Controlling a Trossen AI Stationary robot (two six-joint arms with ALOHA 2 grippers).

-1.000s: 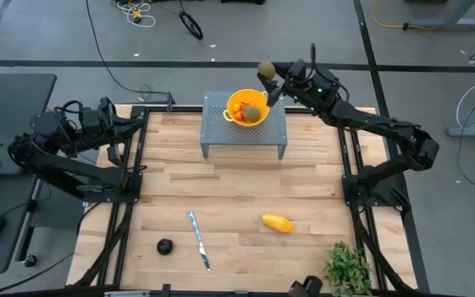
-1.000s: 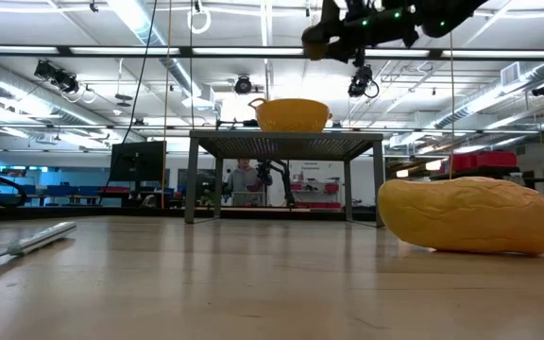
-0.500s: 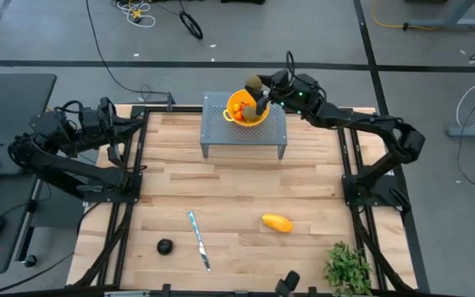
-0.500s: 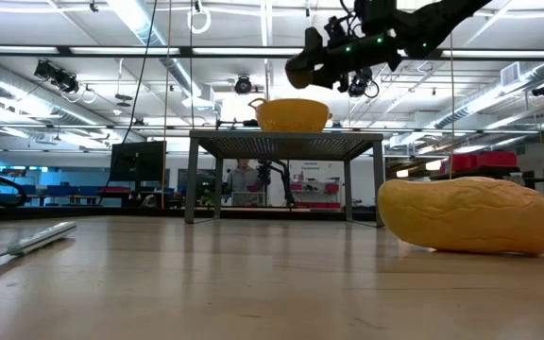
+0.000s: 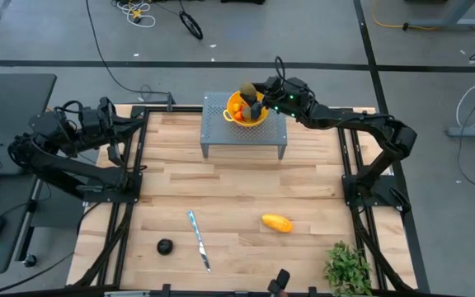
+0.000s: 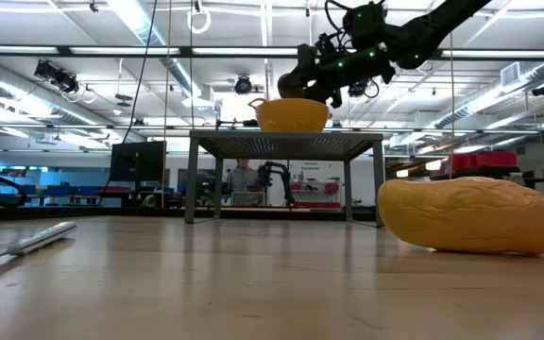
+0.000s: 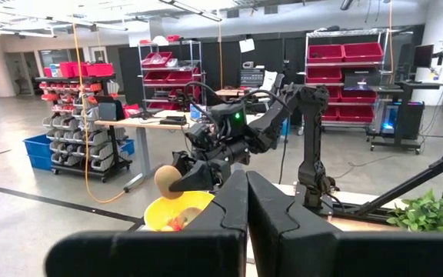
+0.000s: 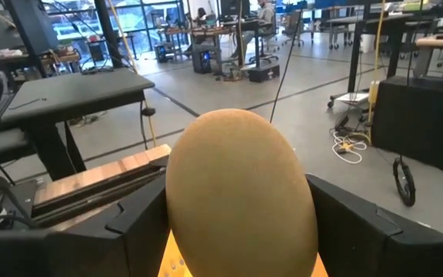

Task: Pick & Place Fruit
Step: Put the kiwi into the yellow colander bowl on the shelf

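Right now my right claw [image 5: 252, 96] pinches an olive-green oval fruit [image 8: 241, 192] between its spread fingers [image 8: 141, 219], one against each flank, so the fruit fills the gap and cannot roll out. I hold it just above the yellow bowl [image 5: 246, 114], which already carries orange-red pieces [image 5: 236, 106], because that bowl looks to be where the fruit is gathered; I judge the release is the next thing due, once the fruit hangs over the bowl's middle rather than its rim. The bowl sits on a small grey perforated stand [image 5: 244, 132] at the far side of the counter [image 5: 229, 198], raised, which is why my arm reaches in from above. Farther out on the counter the yellow-orange oblong fruit [image 5: 277, 223] and the dark round fruit [image 5: 165, 246] lie well apart, with a slim knife [image 5: 199, 239] between them, both not yet collected. A leafy plant [image 5: 349, 266] stands at the near right corner. My left claw [image 7: 244, 223] waits pressed together, off the counter's left edge.
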